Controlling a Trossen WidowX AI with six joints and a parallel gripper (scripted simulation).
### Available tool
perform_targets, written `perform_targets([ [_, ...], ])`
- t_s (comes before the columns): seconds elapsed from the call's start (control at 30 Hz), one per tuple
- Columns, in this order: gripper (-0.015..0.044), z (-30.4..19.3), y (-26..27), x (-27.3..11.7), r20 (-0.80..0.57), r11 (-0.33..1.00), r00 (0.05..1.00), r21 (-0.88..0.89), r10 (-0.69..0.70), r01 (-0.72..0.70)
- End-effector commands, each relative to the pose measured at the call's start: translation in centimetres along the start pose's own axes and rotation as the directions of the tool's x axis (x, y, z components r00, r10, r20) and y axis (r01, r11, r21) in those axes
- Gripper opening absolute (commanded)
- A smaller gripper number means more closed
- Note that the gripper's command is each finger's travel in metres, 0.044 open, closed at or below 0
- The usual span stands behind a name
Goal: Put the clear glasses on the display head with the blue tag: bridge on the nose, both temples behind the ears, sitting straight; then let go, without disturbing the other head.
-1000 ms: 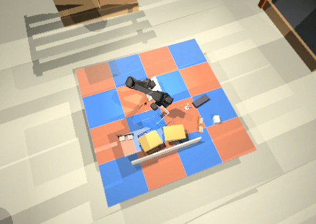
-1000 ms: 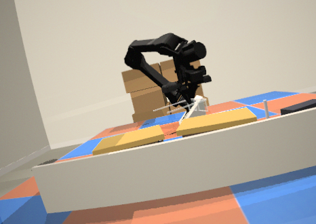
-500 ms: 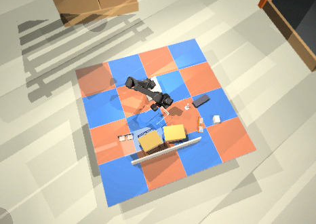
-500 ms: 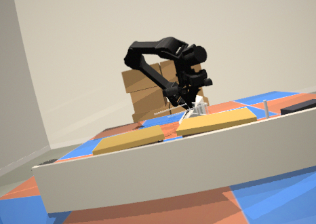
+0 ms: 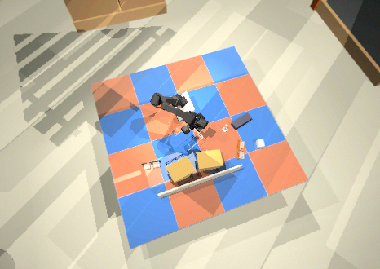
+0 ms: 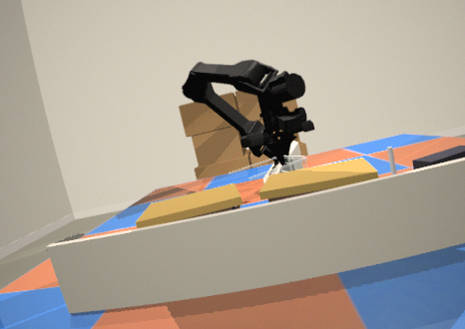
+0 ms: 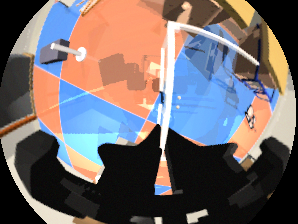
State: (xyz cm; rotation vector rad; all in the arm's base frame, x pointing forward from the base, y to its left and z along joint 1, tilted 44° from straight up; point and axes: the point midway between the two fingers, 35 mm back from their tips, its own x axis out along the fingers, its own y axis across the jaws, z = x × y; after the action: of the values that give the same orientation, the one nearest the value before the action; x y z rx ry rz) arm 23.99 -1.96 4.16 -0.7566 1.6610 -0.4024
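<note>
My gripper (image 6: 280, 164) (image 7: 160, 127) is shut on the clear glasses (image 5: 200, 136) (image 7: 170, 75). Their white-edged frame stands up from the fingertips in the wrist view, with one temple reaching right. In the exterior view they are behind the right yellow-topped display head, above the table. Two display heads are largely hidden under yellow slabs: the left head's slab (image 5: 181, 169) (image 6: 190, 204) and the right head's slab (image 5: 209, 160) (image 6: 319, 179). The gripper is on the robot's side of both. I cannot make out the blue tag, nor the noses or ears.
Blue glasses (image 5: 178, 156) are by the left head. Dark-framed glasses (image 5: 151, 165) lie left, orange glasses (image 5: 240, 150) right. A thin post (image 5: 225, 128) (image 6: 392, 161), a dark block (image 5: 241, 121) and a white cube (image 5: 260, 143) are at the right. A low wall (image 5: 200, 182) (image 6: 249, 259) runs on the side of the heads away from the robot.
</note>
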Motion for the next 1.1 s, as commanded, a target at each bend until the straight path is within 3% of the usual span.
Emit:
perform_targets([
  [0.0,0.0000,0.0,0.0,0.5,0.001,1.000,1.000,-0.006,-0.004,0.004],
  [1.07,0.0000,0.0,-0.1,3.4,0.001,1.000,1.000,-0.005,-0.005,0.005],
])
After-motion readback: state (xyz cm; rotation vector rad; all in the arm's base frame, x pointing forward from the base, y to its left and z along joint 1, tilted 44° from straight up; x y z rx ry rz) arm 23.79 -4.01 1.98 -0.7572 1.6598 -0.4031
